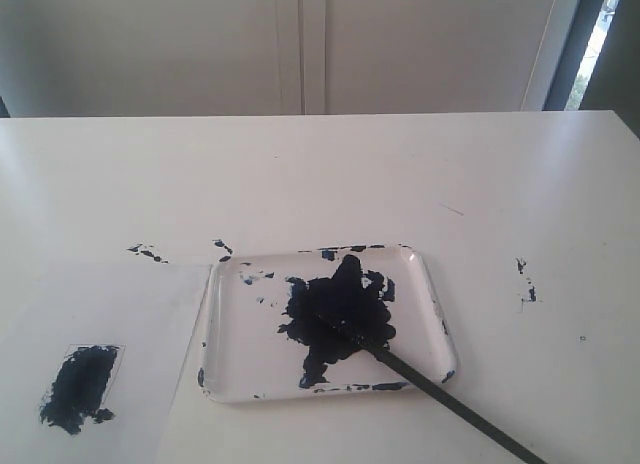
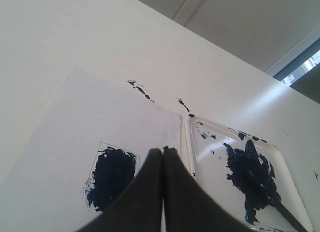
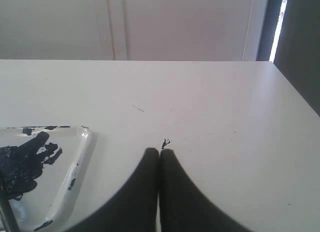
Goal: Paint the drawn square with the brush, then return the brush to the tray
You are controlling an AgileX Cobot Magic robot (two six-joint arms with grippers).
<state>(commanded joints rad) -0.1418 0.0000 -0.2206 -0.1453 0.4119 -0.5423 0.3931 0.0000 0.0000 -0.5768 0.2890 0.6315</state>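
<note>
A long thin black brush (image 1: 440, 392) lies with its tip in the dark paint blotch (image 1: 340, 304) of a white shallow tray (image 1: 240, 344), handle crossing its rim. Beside the tray, the pencilled square (image 1: 80, 386) on white paper (image 1: 120, 304) is filled dark blue. The left end effector (image 2: 163, 150) and right end effector (image 3: 159, 151) are closed.

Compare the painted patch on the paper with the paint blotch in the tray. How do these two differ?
The paint in the drawn square is the smaller patch, roughly rectangular inside its outline on the paper; the blotch in the tray is larger and ragged, with lobes. The brush lies with its tip on the blotch, while nothing touches the drawn square. Both are dark blue-black.
</note>
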